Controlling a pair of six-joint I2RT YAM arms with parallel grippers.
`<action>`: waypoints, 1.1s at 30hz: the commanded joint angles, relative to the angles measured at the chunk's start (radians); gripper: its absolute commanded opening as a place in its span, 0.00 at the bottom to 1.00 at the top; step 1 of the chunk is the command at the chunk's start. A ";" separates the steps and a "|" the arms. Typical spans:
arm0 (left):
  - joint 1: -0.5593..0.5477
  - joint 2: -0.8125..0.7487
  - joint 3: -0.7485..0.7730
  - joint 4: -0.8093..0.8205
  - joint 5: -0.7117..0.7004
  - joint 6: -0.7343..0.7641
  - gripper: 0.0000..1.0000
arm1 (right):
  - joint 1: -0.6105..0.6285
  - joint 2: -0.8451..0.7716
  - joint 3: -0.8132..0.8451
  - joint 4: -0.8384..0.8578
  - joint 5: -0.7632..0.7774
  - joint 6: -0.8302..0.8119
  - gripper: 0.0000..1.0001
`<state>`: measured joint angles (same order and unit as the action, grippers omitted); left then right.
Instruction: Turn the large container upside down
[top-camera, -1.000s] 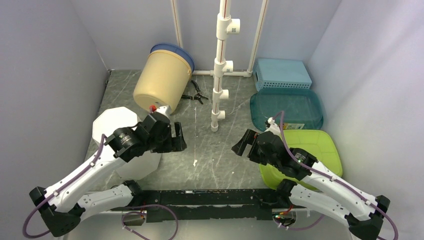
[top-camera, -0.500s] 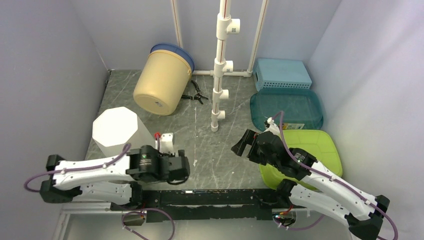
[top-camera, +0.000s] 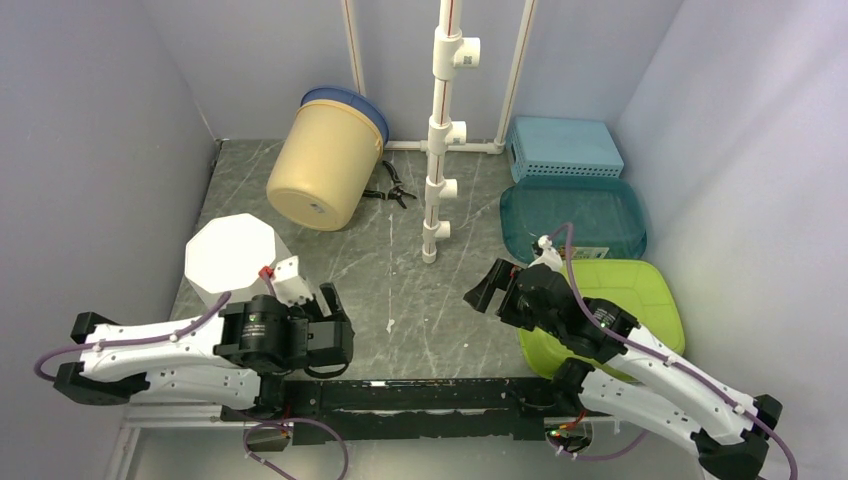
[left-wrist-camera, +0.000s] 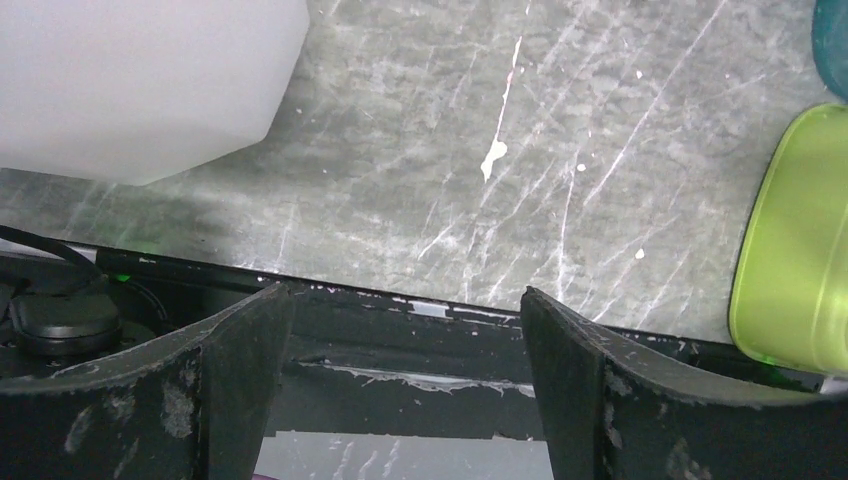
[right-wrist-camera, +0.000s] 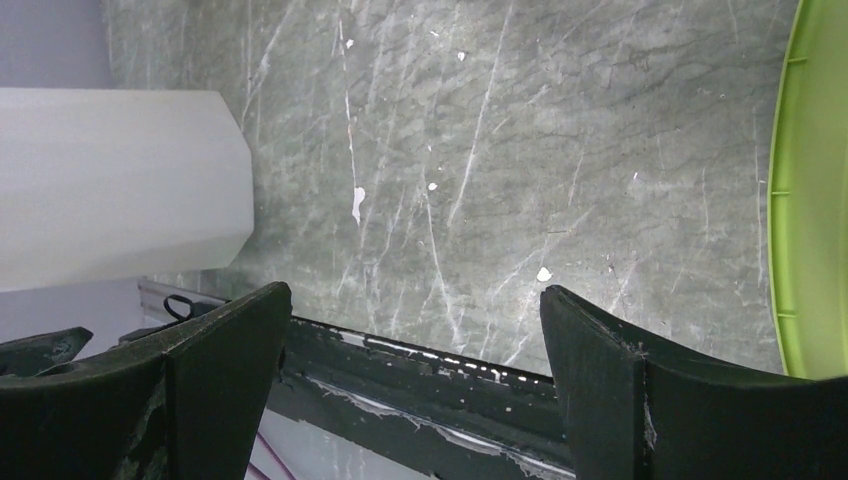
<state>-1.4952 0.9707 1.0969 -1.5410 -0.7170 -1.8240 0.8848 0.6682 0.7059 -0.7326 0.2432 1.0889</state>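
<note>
**Bucket tilted at the far left, both pincers empty**

The large container is taken to be the tan bucket (top-camera: 320, 165) at the far left of the table (top-camera: 400, 290). Its flat base is turned up and toward the near side, and its blue lid (top-camera: 352, 100) is set close to the far wall. From the overhead view it cannot be told for certain whether the bucket is seated flat on its lid or only propped at a slant. A slant is suggested by how much of its side is shown.

Nothing is held. The left gripper (left-wrist-camera: 402, 300) is moving well above the near edge, jaws spread wide, just beside the white octagonal container (top-camera: 232, 252). The right gripper (right-wrist-camera: 412, 300) is held over bare table, jaws equally parted, next to the green tray (top-camera: 640, 290).

If the bucket is merely leaning, the flip is judged unfinished, and a roll back onto its side could be caused by a slight nudge. A pair of pliers (top-camera: 390, 185) is lying just to its right and could be caught beneath the rim if the bucket is pushed that way. The white pipe stand (top-camera: 440, 130) could be struck by a wide reach. The white octagonal container could be knocked over when the left arm is moved.
</note>
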 joint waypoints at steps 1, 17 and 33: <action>0.018 0.027 -0.021 -0.142 -0.052 -0.060 0.89 | 0.000 0.020 0.010 0.021 0.009 -0.009 1.00; 0.311 0.042 0.213 0.109 -0.119 0.729 0.95 | 0.111 0.128 -0.056 0.401 -0.158 -0.165 1.00; 0.856 0.297 0.749 0.341 0.444 1.389 0.95 | 0.541 0.833 0.115 1.127 0.260 -0.401 1.00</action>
<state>-0.6956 1.2106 1.6855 -1.1744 -0.3809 -0.5896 1.4151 1.3083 0.6750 0.1287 0.4500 0.8043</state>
